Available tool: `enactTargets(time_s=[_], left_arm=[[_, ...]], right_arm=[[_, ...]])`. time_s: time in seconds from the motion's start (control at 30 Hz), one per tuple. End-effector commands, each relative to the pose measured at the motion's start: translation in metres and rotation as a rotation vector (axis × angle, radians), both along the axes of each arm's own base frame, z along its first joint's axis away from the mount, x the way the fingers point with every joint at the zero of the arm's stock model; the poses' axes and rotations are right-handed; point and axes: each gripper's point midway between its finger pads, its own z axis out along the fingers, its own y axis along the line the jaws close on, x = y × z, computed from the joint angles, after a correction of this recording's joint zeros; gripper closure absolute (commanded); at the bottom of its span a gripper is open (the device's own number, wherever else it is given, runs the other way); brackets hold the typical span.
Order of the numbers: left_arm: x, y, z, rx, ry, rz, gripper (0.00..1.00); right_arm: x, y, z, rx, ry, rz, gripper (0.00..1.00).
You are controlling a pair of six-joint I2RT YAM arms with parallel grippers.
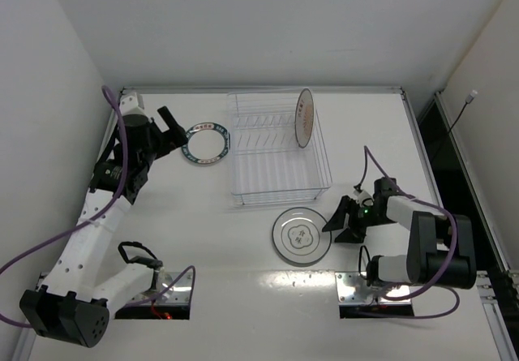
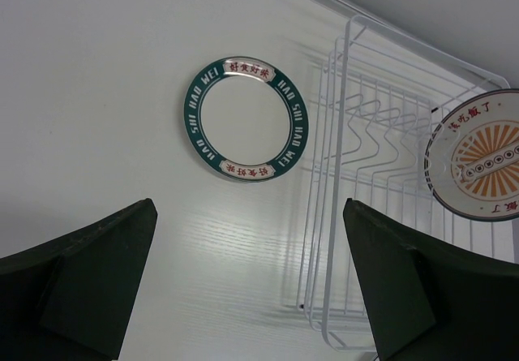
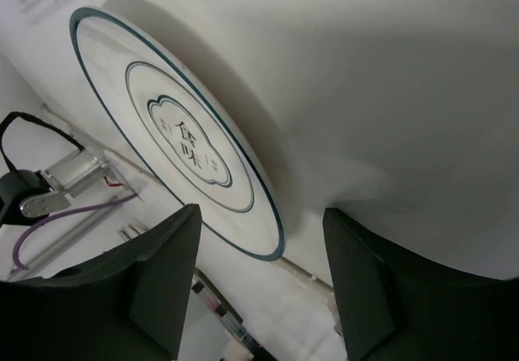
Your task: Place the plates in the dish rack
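Two plates lie flat on the worktop (image 1: 243,264), and one with an orange sunburst (image 1: 304,118) stands upright in the dish rack (image 1: 235,191). Your left gripper (image 1: 173,127) hangs wide open and empty near the teal-rimmed plate (image 1: 206,143), left of the rack. Before the rack, the grey-ringed plate (image 1: 301,235) has its right rim between your right gripper (image 1: 339,223)'s parted jaws, not pinched. Judge them stiff, glazed, slippery and breakable, so grip the rim. The rack's wall must be cleared.
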Motion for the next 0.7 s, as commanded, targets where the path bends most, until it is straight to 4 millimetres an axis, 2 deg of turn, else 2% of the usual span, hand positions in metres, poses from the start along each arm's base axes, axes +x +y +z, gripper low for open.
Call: enactTargets(time_s=[0.0,0.13,0.23,0.27,0.37,0.43,0.5,0.57,0.67], left_arm=[[0.003,-0.004,0.003,-0.002,-0.010,-0.013,0.00],[0.003,-0.004,0.003,-0.002,-0.010,-0.013,0.00],[0.003,-0.004,0.003,-0.002,-0.010,-0.013,0.00],[0.003,-0.004,0.003,-0.002,-0.010,-0.013,0.00],[0.003,-0.004,0.003,-0.002,-0.010,-0.013,0.00],[0.003,-0.004,0.003,-0.002,-0.010,-0.013,0.00],[0.003,-0.004,0.003,-0.002,-0.010,-0.013,0.00],[0.002,-0.004,-0.001,-0.001,-0.001,-0.013,0.00],[0.001,-0.004,0.002,-0.002,-0.010,-0.013,0.00]], right_arm=[[0.019,0.002,0.002,-0.006,-0.128,0.051,0.43],[0.019,0.005,-0.001,-0.036,-0.114,0.093,0.48],[0.020,0.007,-0.002,-0.068,-0.100,0.110,0.58],[0.018,0.008,-0.004,-0.073,-0.080,0.106,0.64],[0.020,0.012,-0.008,-0.093,-0.066,0.139,0.70],[0.025,0.015,-0.005,-0.101,-0.074,0.150,0.82],[0.019,0.017,-0.008,-0.122,-0.037,0.167,0.98],[0.021,0.012,-0.006,-0.158,-0.034,0.162,1.00],[0.011,0.001,0.001,-0.234,0.009,0.179,1.00]])
